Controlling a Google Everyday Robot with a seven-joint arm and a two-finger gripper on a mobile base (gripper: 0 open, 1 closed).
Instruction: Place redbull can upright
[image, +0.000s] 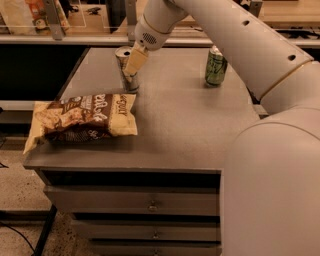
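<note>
**Step in hand: set-down and release.**

1. Status: the gripper (130, 69) is at the table's (190, 120) far left and is opening around the redbull can (122, 56). 1 pale finger (135, 61) lies across the can's front.
2. The can is near vertical, silver top up, leaning slightly left. Its base appears to be at the tabletop; contact cannot be confirmed.
3. Finish opening the jaws gradually, then withdraw straight up to avoid dragging the can over.
4. Clearances: the chip bag (85, 117) lies near, in front; the green can (215, 66) stands well apart, right.
</note>
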